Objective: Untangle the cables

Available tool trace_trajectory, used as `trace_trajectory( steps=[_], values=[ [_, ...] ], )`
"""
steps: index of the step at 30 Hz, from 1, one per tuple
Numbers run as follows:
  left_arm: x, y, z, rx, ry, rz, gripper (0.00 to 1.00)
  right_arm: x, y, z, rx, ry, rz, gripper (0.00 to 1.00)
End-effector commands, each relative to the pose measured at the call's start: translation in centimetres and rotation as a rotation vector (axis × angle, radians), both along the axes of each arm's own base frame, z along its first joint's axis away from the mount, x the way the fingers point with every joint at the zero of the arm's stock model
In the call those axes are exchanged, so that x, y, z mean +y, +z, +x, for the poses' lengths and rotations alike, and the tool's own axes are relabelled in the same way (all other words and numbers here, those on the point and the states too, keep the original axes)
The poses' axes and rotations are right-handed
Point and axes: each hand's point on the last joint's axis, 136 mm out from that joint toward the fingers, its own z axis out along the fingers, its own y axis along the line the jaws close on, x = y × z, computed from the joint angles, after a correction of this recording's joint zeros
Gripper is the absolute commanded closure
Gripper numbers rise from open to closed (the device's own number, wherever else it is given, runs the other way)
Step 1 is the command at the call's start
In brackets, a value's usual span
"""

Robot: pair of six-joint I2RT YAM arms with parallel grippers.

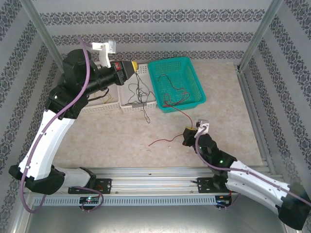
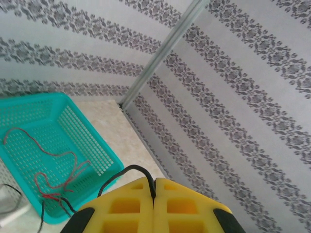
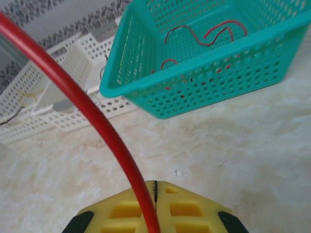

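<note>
Red cable (image 3: 97,121), thin and smooth, pinched in my right fingers (image 3: 189,213); left fingers (image 2: 184,208) pinch black cable (image 2: 131,167); open marbled tabletop (image 3: 243,160) before perforated teal basket (image 3: 218,87).

Tabletop (image 1: 112,141) open front-L; teal basket (image 1: 196,78), white trays (image 1: 127,105) at back; red cable (image 3: 97,122) ctr-R.

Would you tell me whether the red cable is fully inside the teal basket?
Partly out: the red cable trails over the teal basket rim to the right tool.

Right claw (image 1: 191,132) pinches a red cable (image 1: 165,141) trailing from the teal basket (image 1: 187,107) onto the table (image 1: 116,141).
</note>
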Motion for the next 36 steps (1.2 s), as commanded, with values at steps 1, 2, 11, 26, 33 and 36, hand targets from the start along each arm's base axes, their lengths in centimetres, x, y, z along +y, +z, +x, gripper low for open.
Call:
trace_trajectory(
  steps=[1, 2, 11, 26, 33, 36],
  values=[
    [0.7, 0.6, 1.3, -0.083, 0.055, 0.09, 1.0, -2.8, -1.8, -0.7, 0.039, -0.085, -0.062, 1.0],
    [0.7, 0.4, 2.0, -0.092, 0.073, 0.108, 1.0, -3.2, -1.7, -0.9, 0.032, -0.093, -0.061, 1.0],
    [2.3, -1.5, 9.1, -0.136, 0.179, 0.161, 1.0, -4.7, -0.1, -1.9, -0.006, -0.106, -0.06, 1.0],
    [5.2, -10.9, 19.6, 0.027, 0.269, 0.081, 1.0, -4.1, 0.7, -2.1, -0.011, -0.066, -0.057, 1.0],
    [5.2, -20.2, 21.8, 0.2, 0.29, 0.104, 1.0, -3.9, 1.9, -2.2, -0.029, -0.044, -0.058, 1.0],
    [5.1, -23.8, 22.2, 0.273, 0.288, 0.123, 1.0, -3.7, 2.8, -2.3, -0.045, -0.032, -0.049, 1.0]
  ],
)
